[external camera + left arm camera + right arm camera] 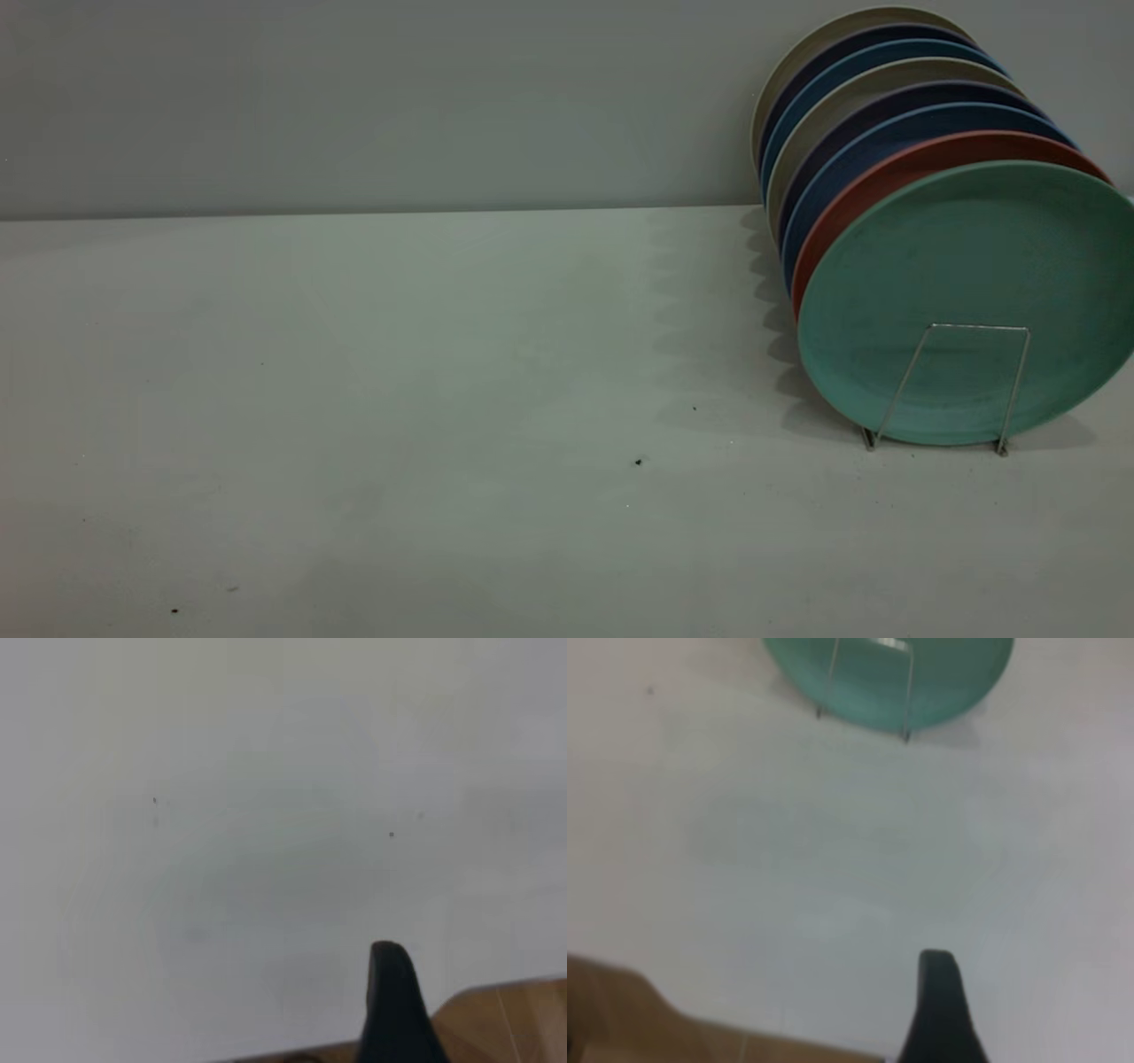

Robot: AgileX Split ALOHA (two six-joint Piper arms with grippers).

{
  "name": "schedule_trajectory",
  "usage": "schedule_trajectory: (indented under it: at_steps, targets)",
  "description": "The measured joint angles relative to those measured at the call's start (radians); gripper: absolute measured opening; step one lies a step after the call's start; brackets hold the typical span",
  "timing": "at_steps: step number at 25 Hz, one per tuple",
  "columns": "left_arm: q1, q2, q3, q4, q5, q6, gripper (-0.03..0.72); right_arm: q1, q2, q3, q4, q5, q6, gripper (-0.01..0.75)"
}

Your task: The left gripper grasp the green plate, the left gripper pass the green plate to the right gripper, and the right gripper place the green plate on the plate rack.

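The green plate point(966, 266) stands on edge at the front of the row in the plate rack point(974, 330), leaning back behind a thin wire loop at the table's right. It also shows in the right wrist view point(957, 673), far from the right gripper point(939, 1001), which is a dark shape over bare table. The left gripper point(390, 992) is a dark shape over bare table near the table's edge and holds nothing I can see. Neither gripper shows in the exterior view.
Behind the green plate stand a salmon-pink plate point(886, 173), several blue plates point(850, 146) and beige ones. A grey wall runs along the back. The wooden floor past the table edge shows in the left wrist view point(505, 1019) and the right wrist view point(611, 1001).
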Motion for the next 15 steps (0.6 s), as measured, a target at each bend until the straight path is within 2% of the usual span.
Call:
schedule_trajectory:
  at_steps: [4, 15]
  targets:
    - [0.0, -0.021, 0.0, 0.0, 0.001, 0.0, 0.516, 0.0, -0.093, 0.0, 0.002, 0.002, 0.0, 0.564]
    - [0.0, -0.023, 0.0, 0.002, 0.001, 0.0, 0.516, 0.0, -0.097, 0.0, 0.006, 0.004, 0.0, 0.564]
